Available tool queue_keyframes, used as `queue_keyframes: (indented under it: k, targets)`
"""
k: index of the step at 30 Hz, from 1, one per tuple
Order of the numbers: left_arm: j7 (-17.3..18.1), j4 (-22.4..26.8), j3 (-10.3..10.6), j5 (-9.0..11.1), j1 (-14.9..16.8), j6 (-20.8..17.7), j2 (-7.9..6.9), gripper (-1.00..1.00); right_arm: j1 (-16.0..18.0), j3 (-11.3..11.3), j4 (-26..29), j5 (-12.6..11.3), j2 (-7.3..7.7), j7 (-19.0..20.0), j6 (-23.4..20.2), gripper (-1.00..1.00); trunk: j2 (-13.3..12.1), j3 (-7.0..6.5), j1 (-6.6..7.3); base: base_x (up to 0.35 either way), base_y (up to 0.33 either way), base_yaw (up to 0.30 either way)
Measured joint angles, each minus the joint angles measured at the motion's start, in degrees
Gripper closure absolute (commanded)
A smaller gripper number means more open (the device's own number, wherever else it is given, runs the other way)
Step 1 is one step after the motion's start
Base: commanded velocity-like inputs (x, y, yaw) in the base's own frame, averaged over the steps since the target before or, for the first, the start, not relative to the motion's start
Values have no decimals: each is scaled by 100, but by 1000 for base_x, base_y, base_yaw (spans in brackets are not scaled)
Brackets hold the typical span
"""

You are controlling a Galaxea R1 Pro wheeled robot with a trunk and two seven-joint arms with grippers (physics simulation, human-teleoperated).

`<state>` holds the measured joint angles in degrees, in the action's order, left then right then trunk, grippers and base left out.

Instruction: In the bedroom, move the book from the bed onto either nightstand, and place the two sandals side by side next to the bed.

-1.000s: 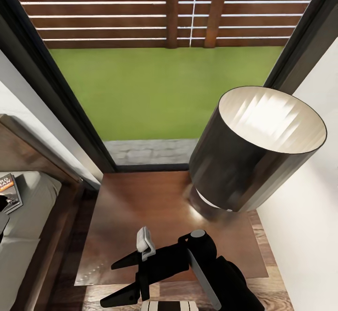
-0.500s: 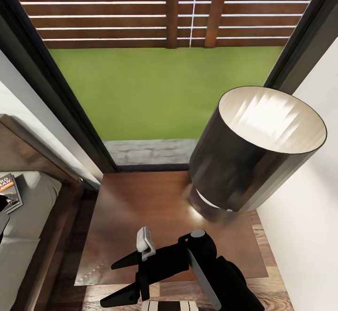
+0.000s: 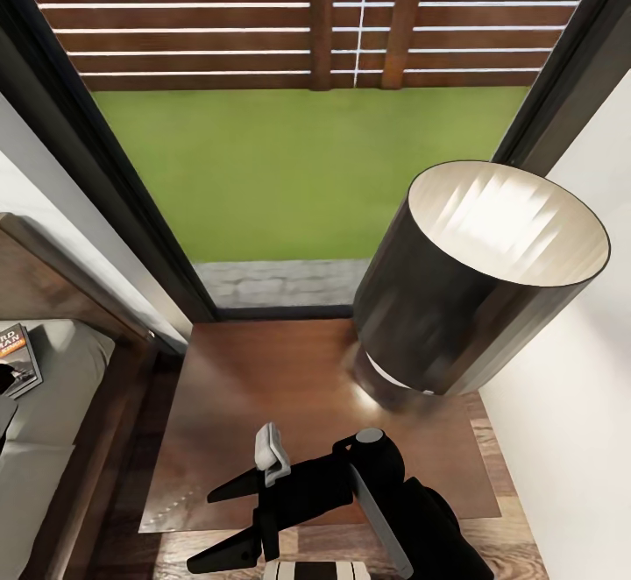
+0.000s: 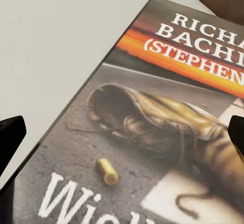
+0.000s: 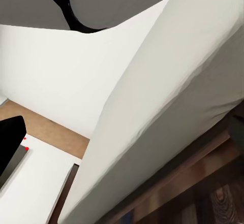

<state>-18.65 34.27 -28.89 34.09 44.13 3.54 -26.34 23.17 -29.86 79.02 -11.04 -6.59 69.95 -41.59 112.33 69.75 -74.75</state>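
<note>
Nothing has shifted over the last second: the dark Bachman paperback [image 4: 152, 127] still lies on the pale grey mattress [image 3: 53, 405], left gripper [image 4: 122, 132] spread wide just above, ungrasped. The right gripper [image 3: 230, 519] hangs wide open.

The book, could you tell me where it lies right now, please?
The book lies flat on the bed's pale mattress at the head view's far left edge, beside the headboard, left of the nightstand.
</note>
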Motion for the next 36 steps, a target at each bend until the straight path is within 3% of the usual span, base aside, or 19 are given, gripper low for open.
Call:
queue_keyframes:
  k: [23, 36]
  targets:
    - [-3, 6, -3, -8, -1, -4, 3, -100, 0, 0, 0, 0, 0, -3, 0, -100, 0, 0, 0, 0, -1, 0]
    - [10, -18, 7, 2, -1, 3, 5, -100, 0, 0, 0, 1, 0, 2, 0, -100, 0, 0, 0, 0, -118, 0]
